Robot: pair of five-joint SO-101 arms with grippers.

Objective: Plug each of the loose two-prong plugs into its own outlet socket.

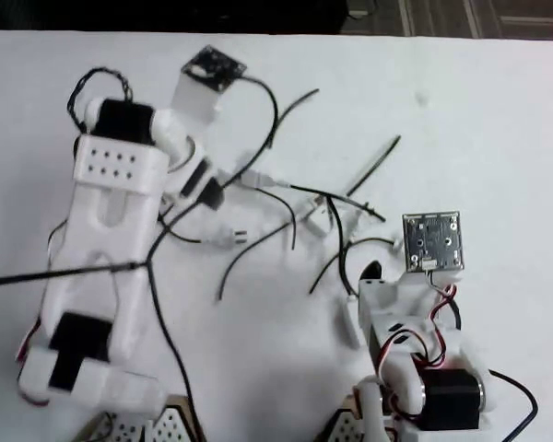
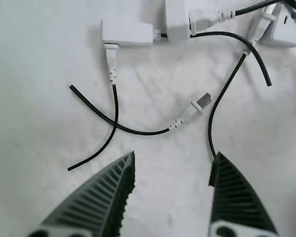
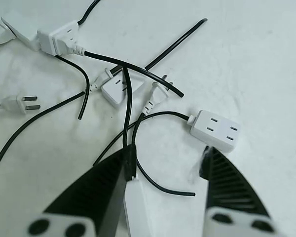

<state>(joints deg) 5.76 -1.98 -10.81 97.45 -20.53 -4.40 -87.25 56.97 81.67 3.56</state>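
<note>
Bright, diffuse light; white table (image 1: 498,110) nearly washed out; faint soft shadows beside cords (image 2: 115,106).

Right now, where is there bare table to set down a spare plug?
Widest free patch: table at far right, beyond the cable tangle and past the right arm. A smaller gap lies between both arms' bases. The middle is crowded with cords and plugs.

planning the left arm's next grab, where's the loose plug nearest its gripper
The loose plug lies on the table just ahead of the open left gripper, untouched. In the high view it lies slightly left of the table's middle.
</note>
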